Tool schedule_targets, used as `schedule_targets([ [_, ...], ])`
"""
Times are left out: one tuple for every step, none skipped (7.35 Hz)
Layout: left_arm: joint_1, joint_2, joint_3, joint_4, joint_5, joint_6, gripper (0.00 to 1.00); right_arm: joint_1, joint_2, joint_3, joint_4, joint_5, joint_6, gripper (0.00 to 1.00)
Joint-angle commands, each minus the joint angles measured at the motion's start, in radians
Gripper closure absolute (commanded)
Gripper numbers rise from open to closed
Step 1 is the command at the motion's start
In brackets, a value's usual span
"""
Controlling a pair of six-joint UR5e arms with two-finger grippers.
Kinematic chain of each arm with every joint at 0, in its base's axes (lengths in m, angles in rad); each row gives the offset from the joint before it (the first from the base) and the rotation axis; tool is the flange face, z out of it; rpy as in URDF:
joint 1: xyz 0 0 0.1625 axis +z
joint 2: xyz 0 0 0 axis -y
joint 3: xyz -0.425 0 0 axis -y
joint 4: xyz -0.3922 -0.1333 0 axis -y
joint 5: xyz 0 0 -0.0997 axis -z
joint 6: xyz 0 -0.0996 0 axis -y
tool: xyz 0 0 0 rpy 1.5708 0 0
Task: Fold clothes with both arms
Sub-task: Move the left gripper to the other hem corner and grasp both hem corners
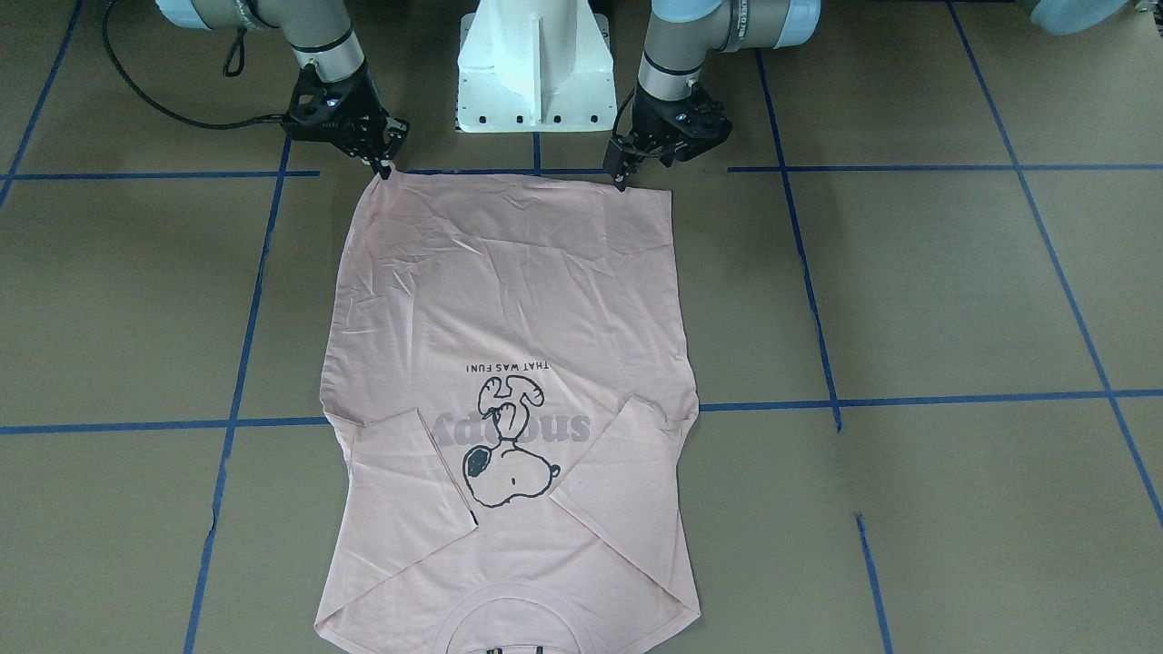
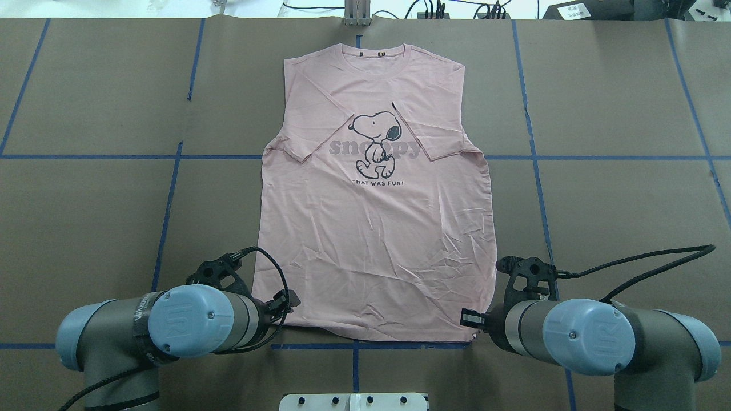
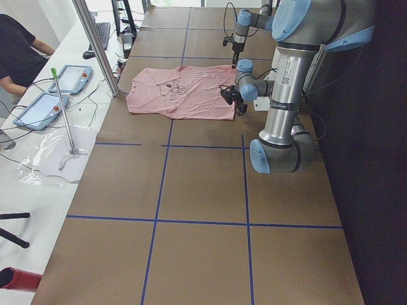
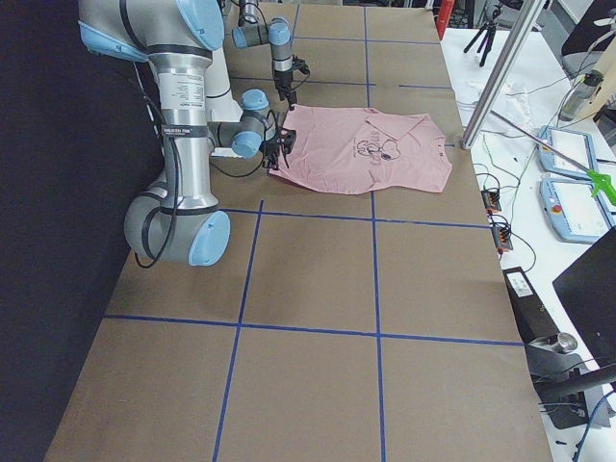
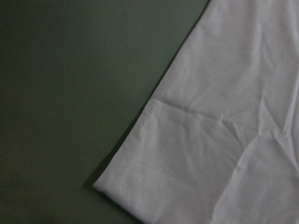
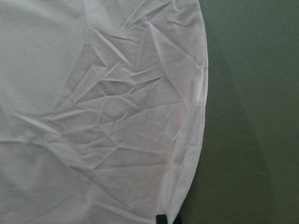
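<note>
Pink T-shirt (image 2: 371, 240) lies flat, print up, on the brown surface (image 2: 599, 200) btwn the two arms. Its neckline (image 2: 377, 54) is at the far edge and its hem is nearest the white pedestal (image 1: 536, 73). Both short sleeves are folded inward over the chest. One (image 2: 317, 134) lies beside the cartoon dog (image 2: 374, 142), the other (image 2: 437, 137) on the opp side, w/ a small black tag (image 2: 393, 104) at its edge. Grey lettering sits behind the dog and a small black caption (image 2: 377, 182) runs under it. Lower half of the fabric is creased.

Right tool (image 1: 385, 169) is tipped down onto the hem corner on its side – the cloth rises in a little peak to meet it. In the right wrist view two dark fingertips (image 6: 160, 218) sit either side of the hem edge, so it looks pinched on the shirt.

Left tool (image 1: 621, 182) touches the hem a bit in from the other corner. Its wrist view shows only the corner lying on the surface and no fingers – can't tell if it's clamped or just resting there.

Blue tape lines (image 2: 85, 156) grid the surface, and one passes under the shirt at chest level. An operator in black (image 3: 19, 51) sits at the side bench
</note>
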Motion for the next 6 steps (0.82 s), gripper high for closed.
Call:
schedule_targets([
  [-0.003, 0.001, 0.017, 0.014, 0.032, -0.004, 0.04, 0.0, 0.004, 0.001, -0.001, 0.0, 0.0, 1.0],
  [-0.001, 0.004, 0.028, 0.015, 0.04, -0.003, 0.06, 0.0, 0.004, 0.001, -0.001, 0.0, 0.0, 1.0],
  [0.002, 0.004, 0.026, 0.015, 0.04, -0.004, 0.07, 0.008, 0.004, 0.001, -0.001, 0.003, 0.0, 1.0],
  [0.006, 0.002, 0.026, 0.015, 0.04, -0.003, 0.1, 0.012, 0.003, 0.001, -0.001, 0.008, 0.0, 1.0],
  [0.007, 0.004, 0.026, 0.015, 0.04, -0.004, 0.13, 0.015, 0.003, 0.001, -0.001, 0.009, -0.002, 1.0],
  [0.007, 0.005, 0.028, 0.015, 0.042, -0.004, 0.15, 0.017, 0.003, 0.001, -0.001, 0.011, -0.002, 1.0],
])
